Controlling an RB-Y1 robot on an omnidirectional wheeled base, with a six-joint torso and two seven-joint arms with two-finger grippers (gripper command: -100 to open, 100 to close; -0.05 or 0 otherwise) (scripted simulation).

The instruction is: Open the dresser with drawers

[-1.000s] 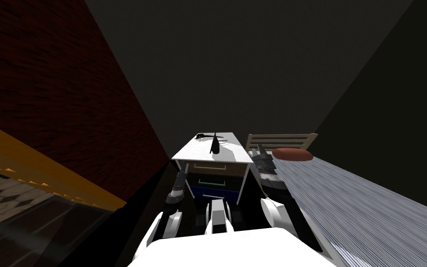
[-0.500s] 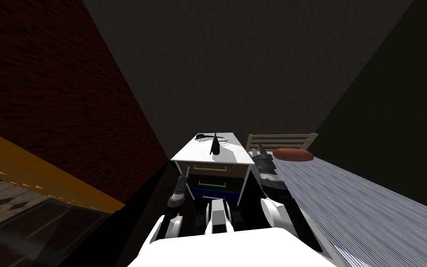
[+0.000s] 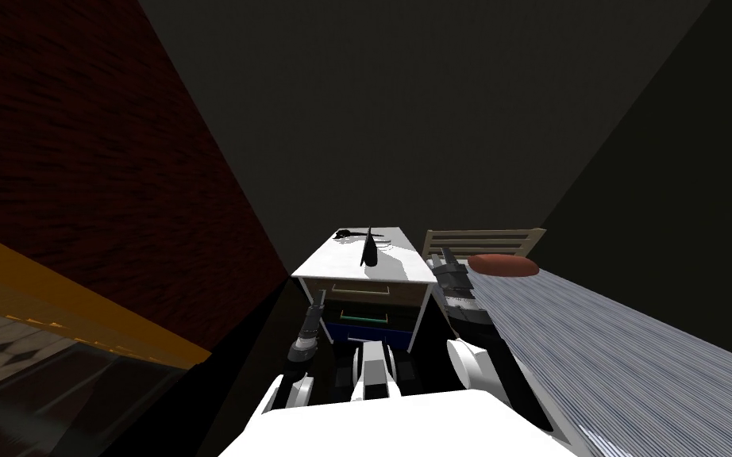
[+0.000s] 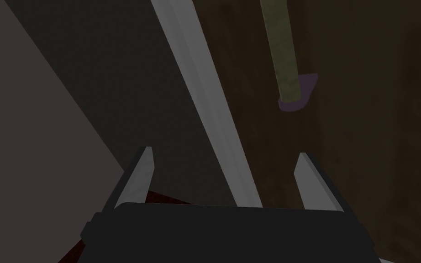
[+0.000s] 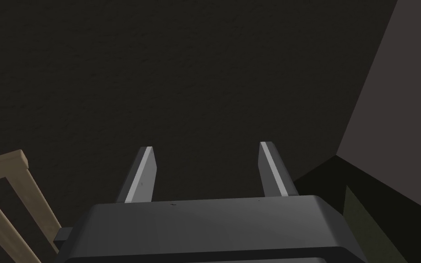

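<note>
The dresser (image 3: 392, 270) has a white top and stands ahead of me between a dark red wall and the bed. Its upper drawer front (image 3: 404, 292) is tan, and the one below carries a green handle (image 3: 360, 316). My left gripper (image 3: 321, 301) is at the dresser's front left corner. In the left wrist view that gripper (image 4: 224, 151) is open, with the dresser's pale grey frame post (image 4: 205, 91) running between its fingers. An olive handle bar (image 4: 280, 50) with a purple end mount (image 4: 302, 91) lies just beyond one fingertip. My right gripper (image 5: 206, 146) is open and empty, raised by the headboard (image 3: 479, 238).
A black cone-shaped object (image 3: 368, 251) and a small dark item (image 3: 348, 233) rest on the dresser top. The bed with a grey striped cover (image 3: 634, 349) and a red pillow (image 3: 502, 264) fills the right side. An orange-edged ledge (image 3: 78, 313) runs along the left.
My left arm has moved a little forward and right, closer to the dresser's front left corner. The view has shifted slightly as I moved. The right arm has stayed put.
</note>
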